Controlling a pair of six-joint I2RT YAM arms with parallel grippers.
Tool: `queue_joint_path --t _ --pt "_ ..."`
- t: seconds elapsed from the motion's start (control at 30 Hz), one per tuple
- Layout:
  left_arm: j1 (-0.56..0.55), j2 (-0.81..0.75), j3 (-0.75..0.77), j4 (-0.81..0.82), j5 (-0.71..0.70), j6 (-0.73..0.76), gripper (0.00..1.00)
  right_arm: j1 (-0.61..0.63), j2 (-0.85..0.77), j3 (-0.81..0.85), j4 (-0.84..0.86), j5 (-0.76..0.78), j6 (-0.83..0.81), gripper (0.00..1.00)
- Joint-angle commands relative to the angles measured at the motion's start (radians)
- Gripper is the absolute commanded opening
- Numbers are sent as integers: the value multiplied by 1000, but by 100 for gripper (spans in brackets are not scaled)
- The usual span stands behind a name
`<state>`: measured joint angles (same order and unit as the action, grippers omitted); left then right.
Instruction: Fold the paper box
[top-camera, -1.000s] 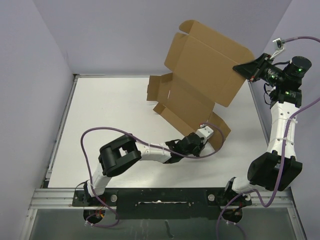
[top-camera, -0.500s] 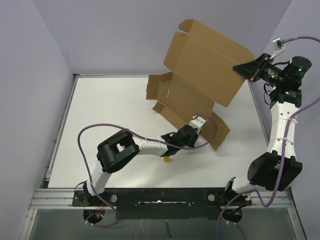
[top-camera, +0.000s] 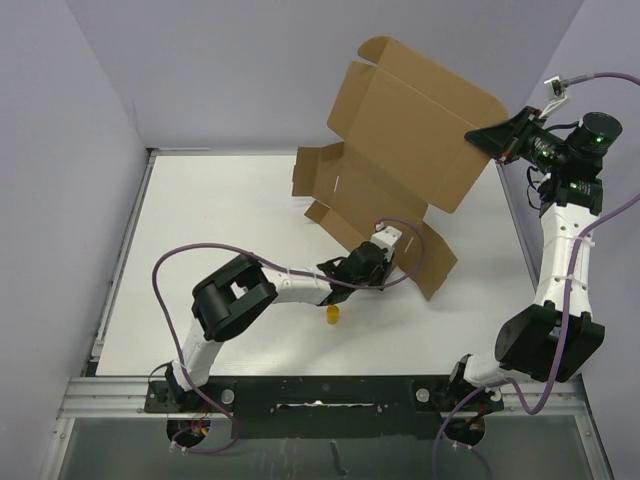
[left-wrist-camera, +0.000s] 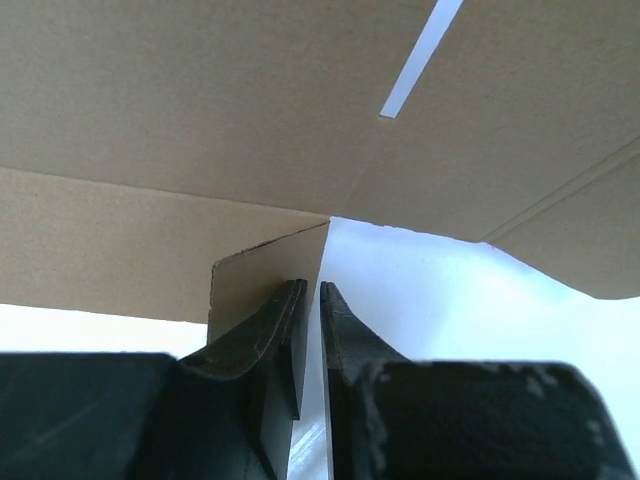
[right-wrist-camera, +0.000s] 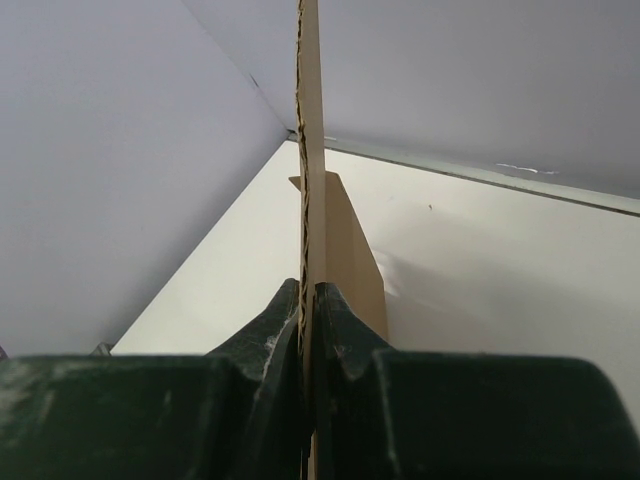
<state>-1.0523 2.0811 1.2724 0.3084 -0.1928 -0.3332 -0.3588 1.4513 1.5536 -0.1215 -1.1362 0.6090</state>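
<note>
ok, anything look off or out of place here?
One stray: a small yellow cylinder lies on the table beside the left arm, apart from the paper box. The box is held up tilted, not yet folded, pinched at its right edge by the right gripper; that fits the task.

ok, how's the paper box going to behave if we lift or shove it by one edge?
Probably light: the right tool holds the paper box up by one pinched edge. Likely stiff within a panel, since the raised panel stays flat without sagging, but it hinges at creases: the lower flaps angle off separately. Pushed, it would likely pivot or fold rather than slide.
</note>
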Motion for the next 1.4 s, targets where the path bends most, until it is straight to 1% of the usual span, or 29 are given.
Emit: queue_joint_path --t 0.0,0.17,0.27,0.33,0.43,0.5,0.57,0.6,0.7,0.8,0.93,1.07,1.17,1.23,1.27,1.3,1.37 --pt "22 69 33 -7 28 -35 10 6 -29 -8 21 -4 -7 0" --pt "33 108 32 9 62 -51 10 7 -26 -13 19 -1 -11 0" --pt "41 98 19 43 96 -58 11 7 -27 -11 14 0 -18 0" --pt "41 56 -11 73 118 -56 11 6 -24 -5 -2 0 -35 0" --pt "40 -70 -78 122 152 -33 15 4 -24 5 -20 -3 -64 0" --pt "40 -170 -142 148 161 -5 22 2 -26 14 -36 -7 -103 0" --pt "43 -280 -211 163 159 31 31 2 -31 24 -41 -14 -137 0" --pt "47 -337 -246 164 154 52 38 1 -34 28 -41 -20 -151 0" --pt "87 -512 -340 143 162 91 56 -2 -37 52 -37 -45 -182 0" --pt "185 -692 -422 102 255 78 68 -2 -32 87 -19 -86 -179 0" --pt "390 -895 -464 -53 339 36 75 2 -11 160 2 -160 -168 0" --pt "615 -1016 -473 -158 427 11 84 6 13 227 51 -224 -145 0" --pt "767 -1028 -478 -183 546 -19 88 11 29 244 158 -271 -65 0" --pt "850 -998 -481 -146 667 -42 88 16 41 241 270 -305 21 0" --pt "878 -974 -484 -87 743 -44 88 19 47 240 314 -314 62 0" --pt "893 -949 -506 -24 791 -42 88 21 51 238 354 -320 91 0" --pt "897 -906 -526 89 820 -15 88 26 57 239 400 -323 136 0"
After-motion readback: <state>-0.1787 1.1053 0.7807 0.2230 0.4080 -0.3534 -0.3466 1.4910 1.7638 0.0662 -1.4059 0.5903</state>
